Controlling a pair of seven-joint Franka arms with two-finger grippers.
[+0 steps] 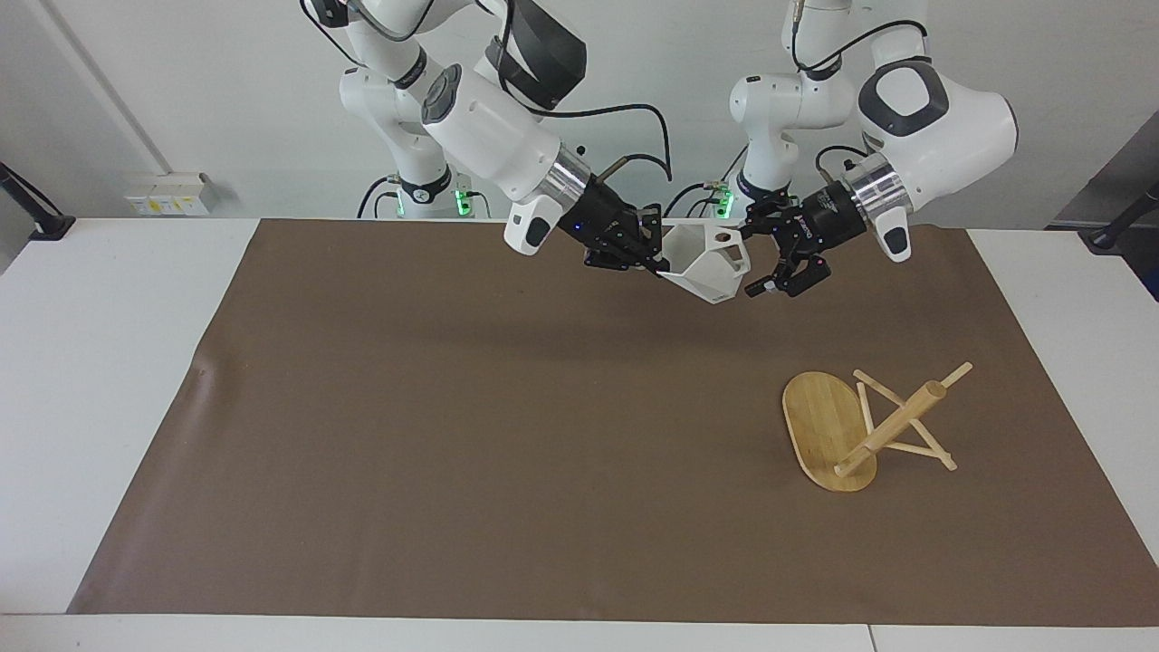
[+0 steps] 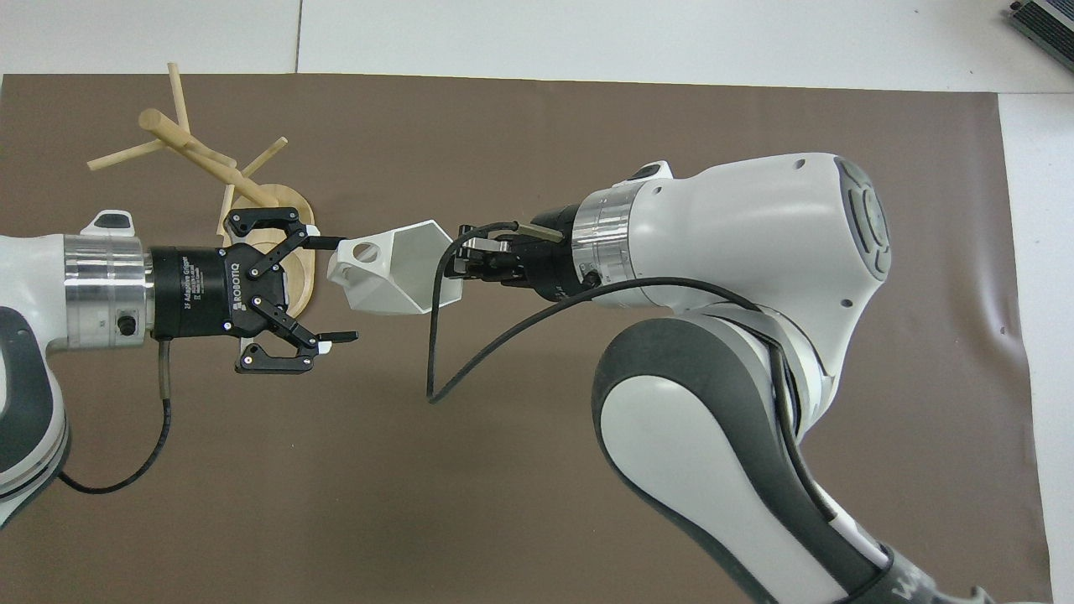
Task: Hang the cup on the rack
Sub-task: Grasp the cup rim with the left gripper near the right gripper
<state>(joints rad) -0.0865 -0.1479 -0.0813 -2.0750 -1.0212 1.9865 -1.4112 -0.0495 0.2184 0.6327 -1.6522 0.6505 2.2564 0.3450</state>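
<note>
Gripping cup (image 1: 704, 264) aloft, right gripper (image 1: 654, 261); left gripper (image 1: 753, 261) spread beside handle

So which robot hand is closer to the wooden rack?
Left. The left gripper hangs open over the rack's base edge, beside the cup. The right gripper, shut on the cup, is over the mat toward the table's middle.
</note>
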